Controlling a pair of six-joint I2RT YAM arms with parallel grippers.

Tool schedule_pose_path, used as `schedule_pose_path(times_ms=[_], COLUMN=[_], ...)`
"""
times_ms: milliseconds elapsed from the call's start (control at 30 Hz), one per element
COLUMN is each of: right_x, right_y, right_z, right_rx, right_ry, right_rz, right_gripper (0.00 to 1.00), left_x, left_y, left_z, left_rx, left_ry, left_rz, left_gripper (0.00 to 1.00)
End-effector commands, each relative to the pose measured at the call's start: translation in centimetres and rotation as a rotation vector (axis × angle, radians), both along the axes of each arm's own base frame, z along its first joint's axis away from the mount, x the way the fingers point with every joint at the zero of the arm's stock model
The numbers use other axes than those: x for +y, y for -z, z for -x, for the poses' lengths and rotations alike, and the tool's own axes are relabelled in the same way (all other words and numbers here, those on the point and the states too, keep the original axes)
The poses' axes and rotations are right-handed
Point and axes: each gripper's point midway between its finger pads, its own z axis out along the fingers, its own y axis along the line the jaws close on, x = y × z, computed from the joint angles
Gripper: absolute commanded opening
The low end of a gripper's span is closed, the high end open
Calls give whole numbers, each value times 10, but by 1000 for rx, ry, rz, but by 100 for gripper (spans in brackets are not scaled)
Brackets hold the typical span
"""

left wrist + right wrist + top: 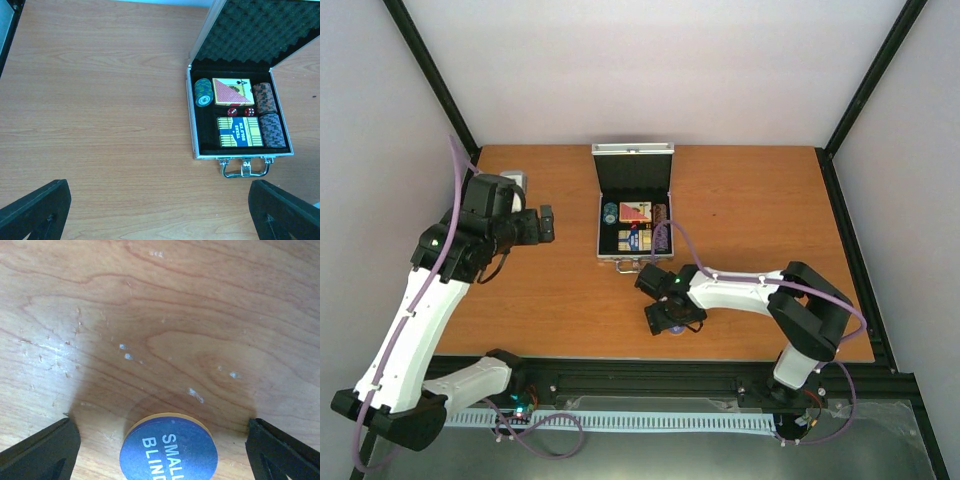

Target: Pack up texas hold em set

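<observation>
1. The right jaws are hanging open astride the blue "Small Blind" disc (169, 455), probably not touching it.
2. It is lying on the table (550, 300), near the open case (634, 172).
3. The left jaws are gaping, well apart.

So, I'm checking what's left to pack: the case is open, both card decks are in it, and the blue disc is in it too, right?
No. The blue disc lies on the table, between the right gripper's open fingers, not in the case; the right wrist view shows it. The case is open, with the red deck and blue-yellow deck inside.
</observation>
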Motion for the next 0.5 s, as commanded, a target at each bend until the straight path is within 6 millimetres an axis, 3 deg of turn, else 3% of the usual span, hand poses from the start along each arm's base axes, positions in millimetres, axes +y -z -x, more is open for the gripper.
schedule_pose_path(times_ms=[0,200,400,467], right_x=[-31,-36,-39,-39], right_y=[27,30,31,29], right_z=[20,23,26,26], right_rx=[89,100,109,110], right_ry=[18,34,49,50], right_rz=[104,121,128,132], right_gripper=[91,81,63,62], left_x=[-1,-3,-1,-1], left_y=[-1,2,2,3], left_z=[-3,-5,-4,-4], left_rx=[-8,-3,-3,-1], left_ry=[-3,-1,-5,-6], left_rz=[2,4,-1,-5], left_gripper=[100,100,100,100])
